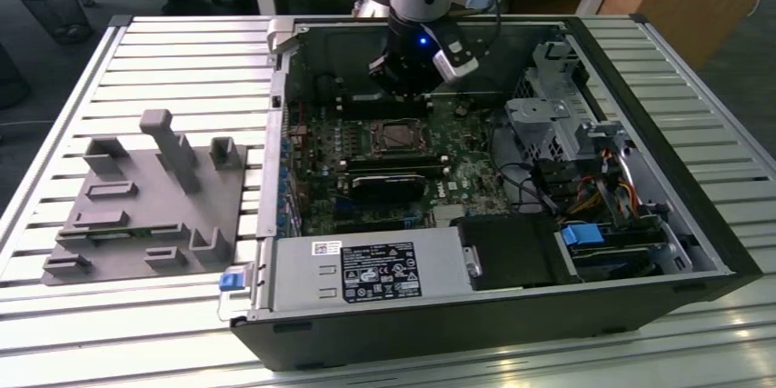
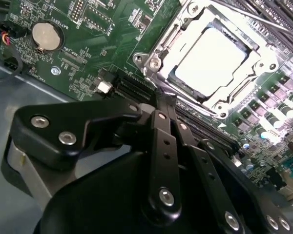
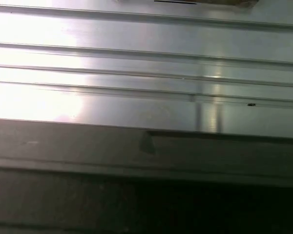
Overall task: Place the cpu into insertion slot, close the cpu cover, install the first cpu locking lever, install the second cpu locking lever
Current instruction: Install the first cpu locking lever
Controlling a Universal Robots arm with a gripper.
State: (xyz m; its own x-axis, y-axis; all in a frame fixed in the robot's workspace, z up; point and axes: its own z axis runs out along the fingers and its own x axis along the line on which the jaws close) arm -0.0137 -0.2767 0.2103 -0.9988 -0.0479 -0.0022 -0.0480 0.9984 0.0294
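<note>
The cpu (image 2: 212, 56) lies flat in the insertion slot (image 1: 394, 136), its pale metal top bright with glare. The silvery cpu cover (image 2: 158, 51) frames it and seems to lie down around it. A thin wire lever (image 2: 263, 22) runs along the far side of the socket; I cannot tell whether it is latched. My gripper (image 2: 162, 97) hangs just behind the socket, over the green board near a black card slot. Its black fingers (image 2: 161, 141) meet at the tip with nothing between them. In the exterior view the gripper (image 1: 406, 88) is low inside the open computer case.
The computer case (image 1: 679, 224) lies open on a slatted metal table (image 1: 158, 52). A black heatsink block (image 1: 388, 190) and memory slots sit in front of the socket. Drive cages and cables fill the exterior view's right. A grey fixture (image 1: 145, 197) stands outside the case at the left.
</note>
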